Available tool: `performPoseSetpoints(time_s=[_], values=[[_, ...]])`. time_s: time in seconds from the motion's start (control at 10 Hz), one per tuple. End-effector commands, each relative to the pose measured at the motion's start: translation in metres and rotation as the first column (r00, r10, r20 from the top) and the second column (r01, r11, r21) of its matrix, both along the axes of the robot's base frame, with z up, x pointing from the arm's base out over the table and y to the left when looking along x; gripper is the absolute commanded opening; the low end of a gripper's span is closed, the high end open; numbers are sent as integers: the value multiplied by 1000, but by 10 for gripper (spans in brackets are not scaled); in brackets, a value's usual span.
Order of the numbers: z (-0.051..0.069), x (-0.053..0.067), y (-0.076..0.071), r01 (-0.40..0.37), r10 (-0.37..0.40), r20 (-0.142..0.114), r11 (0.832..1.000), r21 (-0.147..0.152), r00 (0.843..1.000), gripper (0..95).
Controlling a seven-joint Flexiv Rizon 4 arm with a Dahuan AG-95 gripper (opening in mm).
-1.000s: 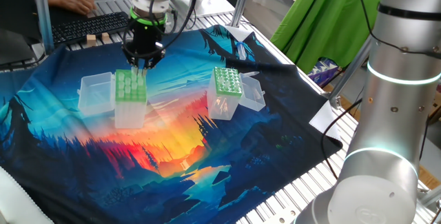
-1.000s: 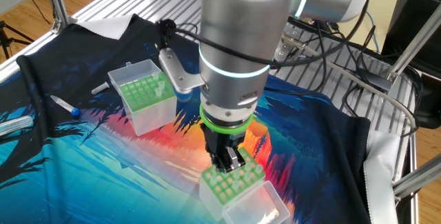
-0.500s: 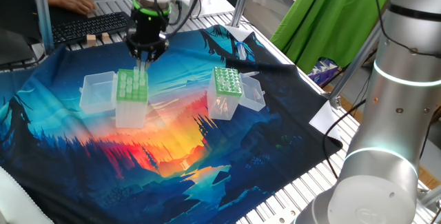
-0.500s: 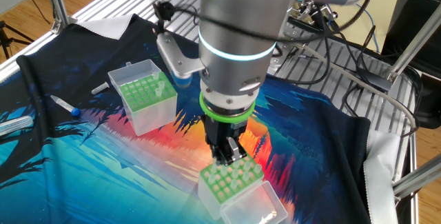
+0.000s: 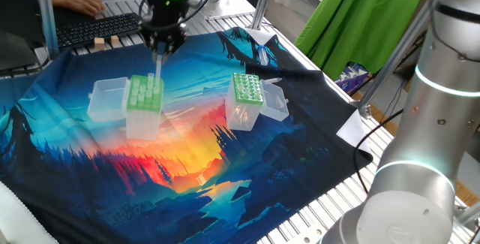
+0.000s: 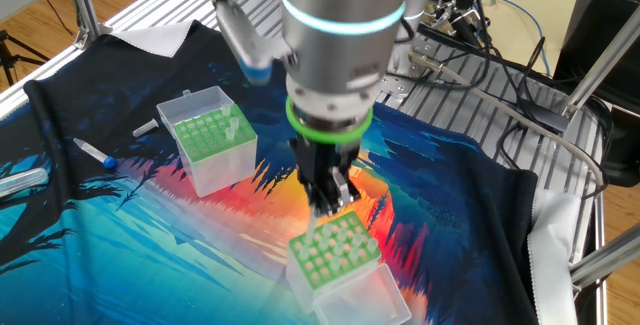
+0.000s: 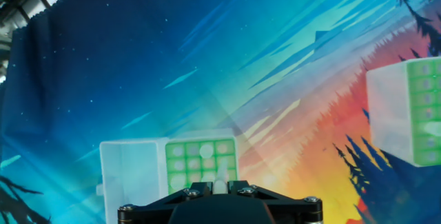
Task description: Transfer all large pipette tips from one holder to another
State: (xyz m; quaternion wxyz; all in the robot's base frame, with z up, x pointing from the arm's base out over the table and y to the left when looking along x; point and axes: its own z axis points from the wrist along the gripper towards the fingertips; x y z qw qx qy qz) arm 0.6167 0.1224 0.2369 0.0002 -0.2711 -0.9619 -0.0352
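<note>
My jaws are clenched on a single tip (image 5: 158, 65). It hangs straight down, wide end up between the fingers and narrow end still inside the source box (image 5: 142, 97). As far as I can tell from the side, the point is still below the light-green plate.

The source box sits toward the left edge of the surface (image 5: 225, 161), its lid folded open on the far side from the other box. The remaining tips stand upright in its wide holes, directly beneath me.

The target box (image 5: 247, 91) lies well apart, nearer the middle of the surface. In the hand view only its corner shows, at the right edge. So the tip has to travel sideways toward that box, and nothing stands between the two.

What matters is the tip's long axis. It is vertical now, matching the small holes of the darker plate, so I judge I should carry it without tilting and lower it point-first.
</note>
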Motion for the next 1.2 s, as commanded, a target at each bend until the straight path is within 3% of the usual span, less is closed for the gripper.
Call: performPoseSetpoints(time_s=[0.1,0.5,1.2], values=[[12,-2,-4,-5,5,-1,1000,0,1000,0],[37,-5,-6,-8,8,-16,1000,9,1000,0],[63,-13,-22,-72,72,-20,997,5,997,0]])
